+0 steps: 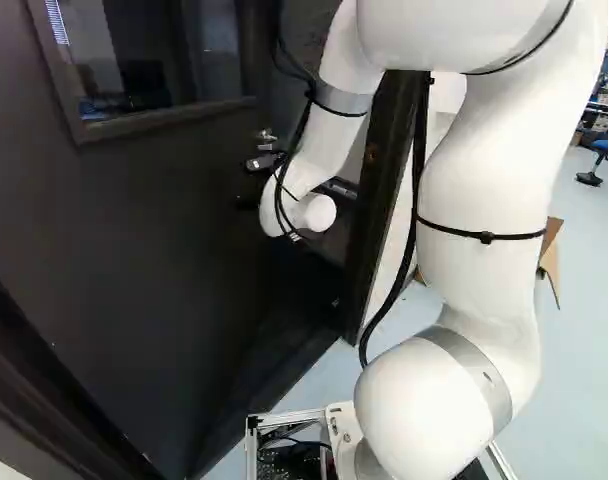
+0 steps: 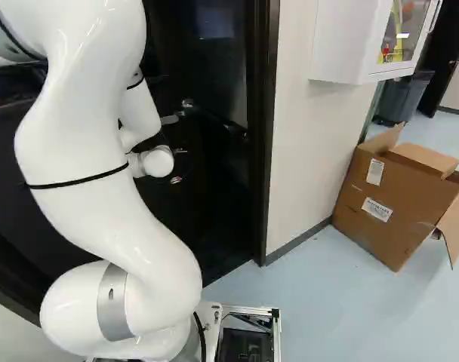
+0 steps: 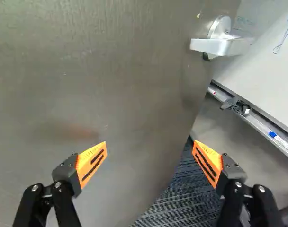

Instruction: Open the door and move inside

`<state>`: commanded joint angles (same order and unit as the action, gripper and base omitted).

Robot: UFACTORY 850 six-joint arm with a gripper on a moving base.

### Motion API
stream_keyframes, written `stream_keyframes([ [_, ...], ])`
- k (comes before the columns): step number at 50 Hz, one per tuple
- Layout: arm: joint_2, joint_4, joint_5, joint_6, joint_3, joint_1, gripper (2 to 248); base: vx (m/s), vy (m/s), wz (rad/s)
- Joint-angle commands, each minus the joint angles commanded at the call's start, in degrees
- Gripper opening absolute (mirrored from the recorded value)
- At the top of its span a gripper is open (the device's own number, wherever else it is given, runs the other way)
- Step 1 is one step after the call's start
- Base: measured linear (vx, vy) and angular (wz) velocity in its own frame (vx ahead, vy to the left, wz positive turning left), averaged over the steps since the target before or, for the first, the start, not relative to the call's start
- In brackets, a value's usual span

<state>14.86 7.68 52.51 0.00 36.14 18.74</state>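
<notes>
Nearest, the base [image 2: 252,311] is sitting short of the doorway, probably so that the white arm [image 1: 484,200] can work the door ahead of the wheels. The arm is folding up and over, its wrist standing by the door on the far side of the base. The gripper [image 3: 149,145] is holding nothing; its two fingers are standing wide apart, orange pads [image 3: 92,163] facing across bare space. It is facing the flat of the door [image 3: 111,94], perhaps because pushing is now serving better than grasping.

The door is standing ajar, filling the left of the left base view, its free edge slanting away ahead of the gripper. Near that edge the lever handle [image 3: 220,46] is jutting out, beyond the fingers and well clear of them; a finger could snag there if the wrist swings wide. Past the edge, striped carpet [image 3: 182,196] is showing, and beyond it a whiteboard [image 3: 269,56] with a ledge [image 3: 257,124] is limiting the room for a swinging wrist.

On the right, the door frame [image 2: 265,136] is bounding the passage; the base is likely needing a wider opening. Farther right, a cardboard box [image 2: 380,207] is resting on the floor outside, seemingly off the route.
</notes>
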Motion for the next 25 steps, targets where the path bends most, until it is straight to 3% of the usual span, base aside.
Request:
stream_keyframes([
  [25,2.3,0.0,0.0,0.0,2.8,3.1,247,0.000,0.000,0.000],
])
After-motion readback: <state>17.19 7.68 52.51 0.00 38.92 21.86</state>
